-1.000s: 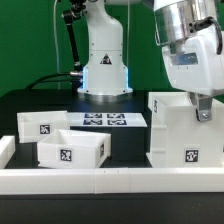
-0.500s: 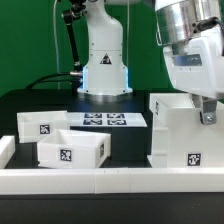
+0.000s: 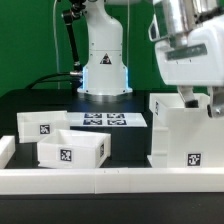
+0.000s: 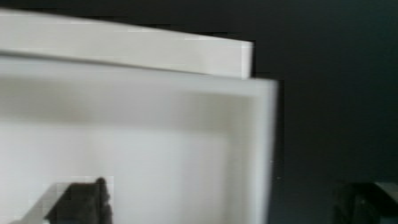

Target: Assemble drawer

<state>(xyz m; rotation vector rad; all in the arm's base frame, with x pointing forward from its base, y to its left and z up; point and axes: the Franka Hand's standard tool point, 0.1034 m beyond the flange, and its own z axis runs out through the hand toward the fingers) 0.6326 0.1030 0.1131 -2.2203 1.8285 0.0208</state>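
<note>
The two-finger gripper point(image 3: 203, 101) had tilted and edged toward the exterior view's right above the large white boxy plastic housing point(image 3: 185, 135), fingers apart (nothing held), having just let go of the housing's wall.

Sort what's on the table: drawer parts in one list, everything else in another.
Drawer parts: big housing, near tray, far tray.
Just lying there: marker board, low border rail.
</note>
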